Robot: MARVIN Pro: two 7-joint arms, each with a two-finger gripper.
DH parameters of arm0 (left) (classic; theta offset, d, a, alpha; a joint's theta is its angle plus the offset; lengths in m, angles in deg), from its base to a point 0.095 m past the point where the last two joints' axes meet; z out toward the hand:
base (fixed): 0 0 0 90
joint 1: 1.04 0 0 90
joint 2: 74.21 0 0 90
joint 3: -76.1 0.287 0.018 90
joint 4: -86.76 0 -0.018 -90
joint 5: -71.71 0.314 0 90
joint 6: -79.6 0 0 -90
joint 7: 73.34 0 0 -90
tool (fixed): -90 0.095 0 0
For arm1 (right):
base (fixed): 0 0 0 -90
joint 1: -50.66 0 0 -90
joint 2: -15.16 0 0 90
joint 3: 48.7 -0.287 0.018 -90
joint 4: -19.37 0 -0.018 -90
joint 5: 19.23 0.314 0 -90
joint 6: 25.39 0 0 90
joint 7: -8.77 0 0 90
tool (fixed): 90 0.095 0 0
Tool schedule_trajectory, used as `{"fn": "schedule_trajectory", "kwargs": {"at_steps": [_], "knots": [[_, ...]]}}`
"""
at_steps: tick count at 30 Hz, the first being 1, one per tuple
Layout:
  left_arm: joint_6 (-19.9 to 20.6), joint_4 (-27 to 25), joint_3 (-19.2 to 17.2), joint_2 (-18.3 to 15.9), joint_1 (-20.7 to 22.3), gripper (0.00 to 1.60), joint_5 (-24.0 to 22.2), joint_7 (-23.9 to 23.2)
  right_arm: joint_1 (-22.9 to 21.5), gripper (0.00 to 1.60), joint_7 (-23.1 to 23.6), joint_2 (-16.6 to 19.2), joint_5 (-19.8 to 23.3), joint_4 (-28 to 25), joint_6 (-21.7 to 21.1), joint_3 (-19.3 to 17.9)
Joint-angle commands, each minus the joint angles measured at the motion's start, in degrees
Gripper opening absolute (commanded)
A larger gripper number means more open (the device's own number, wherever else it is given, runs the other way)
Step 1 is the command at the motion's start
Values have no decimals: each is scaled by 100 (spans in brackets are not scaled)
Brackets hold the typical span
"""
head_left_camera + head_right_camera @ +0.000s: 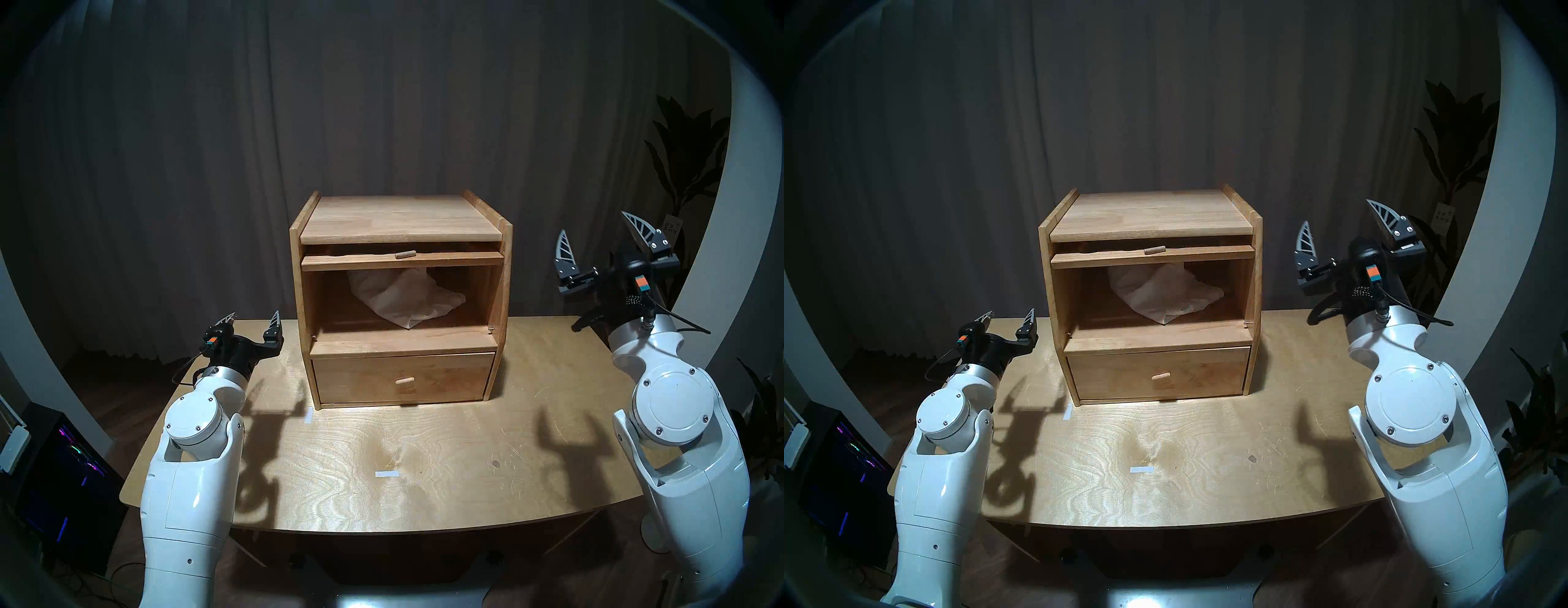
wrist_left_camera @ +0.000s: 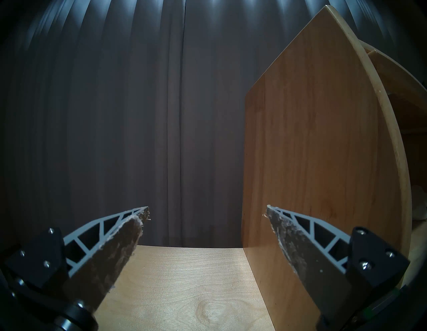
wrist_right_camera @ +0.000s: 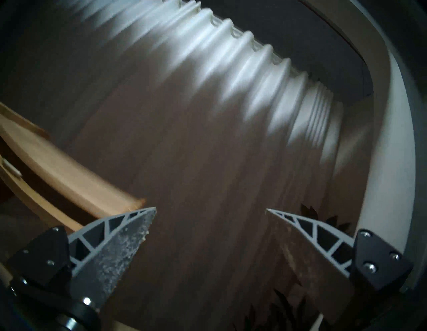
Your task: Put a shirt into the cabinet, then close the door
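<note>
With both the left pincer [image 1: 253,327] and the right pincer [image 1: 598,237] wide and empty, the white shirt [image 1: 403,297] bunched inside the cabinet [image 1: 401,220] could snag the raised door [image 1: 403,261] as it closes.

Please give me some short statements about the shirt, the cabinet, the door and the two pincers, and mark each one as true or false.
1. The shirt lies inside the cabinet. True.
2. The door is closed over the compartment. False: it is lifted up flat under the top, so the compartment is open.
3. The left pincer holds the shirt. False: it is open and empty, beside the cabinet.
4. The right pincer is open and holds nothing. True.
5. The drawer is pulled out. False: its front looks shut.
</note>
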Motion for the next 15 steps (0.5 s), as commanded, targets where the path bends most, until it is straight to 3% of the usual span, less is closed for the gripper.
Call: {"fn": "schedule_trajectory", "kwargs": {"at_steps": [1, 4, 7, 15], "knots": [[-40, -124, 8, -6, 97, 160, -6, -8, 660, 160, -359, -183, 108, 654, 2, -873], [-46, -138, 11, -7, 102, 160, -9, -8, 754, 160, -359, -218, 277, 969, 206, -1161], [-50, -153, 12, -7, 103, 160, -11, -8, 709, 160, -78, -158, 596, 1202, 583, -1378], [-46, -153, 15, -12, 100, 160, -16, -6, 16, 160, 728, 202, 1233, 1495, 1216, -1046]]}}
